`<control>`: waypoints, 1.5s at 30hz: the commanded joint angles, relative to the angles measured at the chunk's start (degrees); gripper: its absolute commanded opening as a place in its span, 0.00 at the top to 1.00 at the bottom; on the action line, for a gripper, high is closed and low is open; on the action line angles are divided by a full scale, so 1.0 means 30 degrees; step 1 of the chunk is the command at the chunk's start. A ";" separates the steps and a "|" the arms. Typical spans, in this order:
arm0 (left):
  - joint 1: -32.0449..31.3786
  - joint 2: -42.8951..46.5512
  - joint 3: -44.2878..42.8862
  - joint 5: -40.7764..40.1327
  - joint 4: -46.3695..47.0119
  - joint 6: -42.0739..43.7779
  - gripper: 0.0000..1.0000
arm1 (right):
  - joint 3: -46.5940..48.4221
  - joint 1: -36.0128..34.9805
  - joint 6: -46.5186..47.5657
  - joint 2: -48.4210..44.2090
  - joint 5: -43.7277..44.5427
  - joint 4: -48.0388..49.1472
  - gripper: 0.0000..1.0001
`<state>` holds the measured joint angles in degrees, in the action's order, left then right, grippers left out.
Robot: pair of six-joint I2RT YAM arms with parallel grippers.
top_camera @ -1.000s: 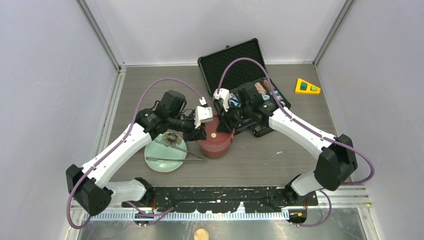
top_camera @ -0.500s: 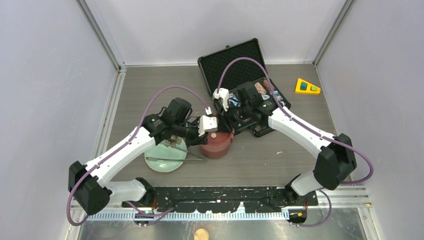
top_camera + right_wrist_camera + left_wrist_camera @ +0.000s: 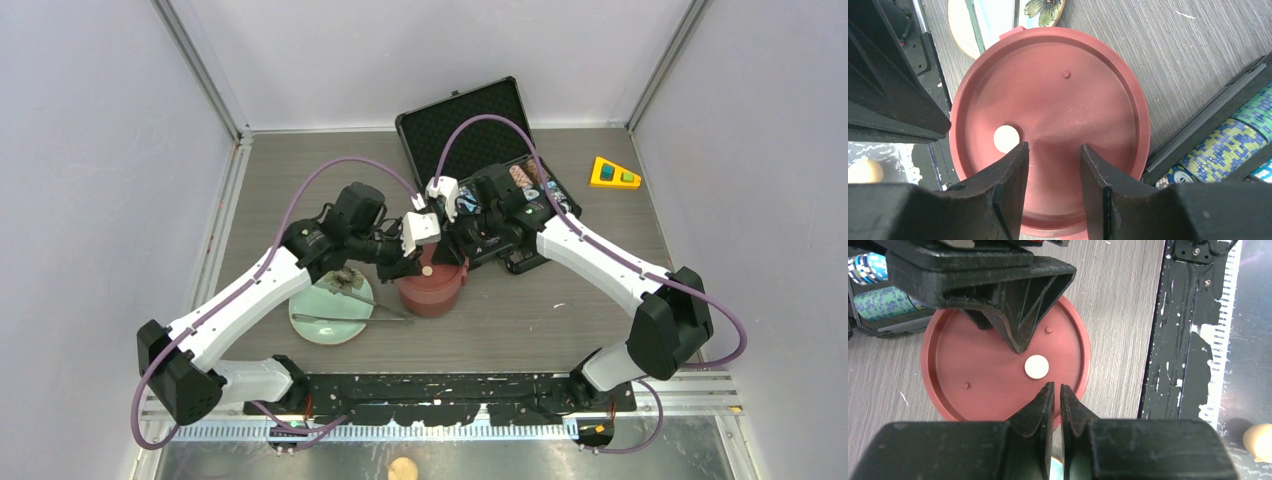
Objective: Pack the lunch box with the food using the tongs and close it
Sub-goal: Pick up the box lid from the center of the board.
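The maroon lunch box point(image 3: 432, 290) stands mid-table, capped by a flat red inner lid point(image 3: 993, 365) with a white round spot point(image 3: 1036, 366). My left gripper point(image 3: 1055, 385) hovers over the lid's near-left rim point(image 3: 408, 264), shut with nothing between its fingers. From the far side, my right gripper point(image 3: 1053, 145) hangs over the same lid point(image 3: 1068, 105), open and empty. The silver tongs point(image 3: 352, 317) lie on the pale green plate point(image 3: 318, 325), left of the box. No food shows on the plate or in the box. A beige round piece point(image 3: 402, 468) lies below the table's front edge.
An open black case point(image 3: 465, 125) holding poker chip stacks point(image 3: 530, 185) sits just behind the lunch box, close under my right arm. A yellow wedge toy point(image 3: 614, 173) is at the back right. The plate has a flower pattern point(image 3: 1043, 10).
My left gripper has shifted slightly right over the lunch box lid, and its jaws have closed a little more. The right arm has stayed still.
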<state>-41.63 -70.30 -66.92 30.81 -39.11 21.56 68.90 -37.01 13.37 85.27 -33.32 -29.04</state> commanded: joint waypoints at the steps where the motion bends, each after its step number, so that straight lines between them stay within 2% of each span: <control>1: -0.0474 -0.0537 -0.0482 -0.0190 0.1021 -0.0661 0.89 | -0.1377 -0.0077 -0.0090 0.1560 0.1323 -0.5131 0.53; 8: -0.1277 -0.0831 0.1351 -0.1760 0.0282 0.0912 0.89 | -0.1155 -0.0057 -0.0048 0.1604 0.1256 -0.5361 0.53; 13: -0.1246 -0.1096 0.0098 -0.2249 -0.1676 0.1055 0.88 | -0.0974 -0.0067 -0.0032 0.1469 0.1190 -0.5566 0.53; 16: -0.0697 -0.0230 -0.0417 -0.1253 -0.1558 0.0215 0.83 | -0.0895 -0.0062 0.0054 0.1267 0.1201 -0.5641 0.52; 18: 0.0012 0.0458 -0.0789 -0.0245 -0.1347 -0.0672 0.73 | -0.0736 -0.0074 0.0049 0.0976 0.1157 -0.5705 0.51; 21: 0.1657 0.1244 -0.1402 0.0862 -0.1107 -0.2026 0.59 | -0.0297 -0.0068 -0.0009 0.0639 0.1059 -0.5705 0.48; 25: 0.3796 0.2149 -0.1858 0.0551 -0.1236 -0.2869 0.43 | 0.0659 -0.0082 -0.0300 0.0414 0.0963 -0.5782 0.42; 30: 0.8591 0.2910 -0.1384 0.1451 -0.2089 -0.3531 0.16 | 0.2376 -0.0060 -0.0625 0.0096 0.0636 -0.6083 0.35; 32: 1.0491 0.3157 -0.1014 0.1457 -0.2791 -0.2979 0.09 | 0.3041 -0.0072 -0.0646 -0.0120 0.0562 -0.6282 0.32; 37: 1.5283 0.3454 0.0251 0.1240 -0.5413 0.0444 0.07 | 0.4144 -0.0065 -0.0647 -0.0848 0.0792 -0.6696 0.25; 39: 1.6662 0.3357 0.0775 0.0148 -0.6190 0.1951 0.09 | 0.4195 -0.0077 -0.0647 -0.1245 0.1054 -0.6717 0.23; 41: 1.7591 0.3323 0.1415 -0.0879 -0.6655 0.3662 0.12 | 0.4198 -0.0065 -0.0647 -0.1499 0.1439 -0.6876 0.22; 45: 1.7999 0.3898 0.3340 -0.3004 -0.6137 0.6613 0.14 | 0.3992 -0.0068 -0.0730 -0.2096 0.2064 -0.7020 0.20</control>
<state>11.46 -61.04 -60.86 27.57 -55.37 29.67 79.13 -37.04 11.73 82.74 -29.47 -49.43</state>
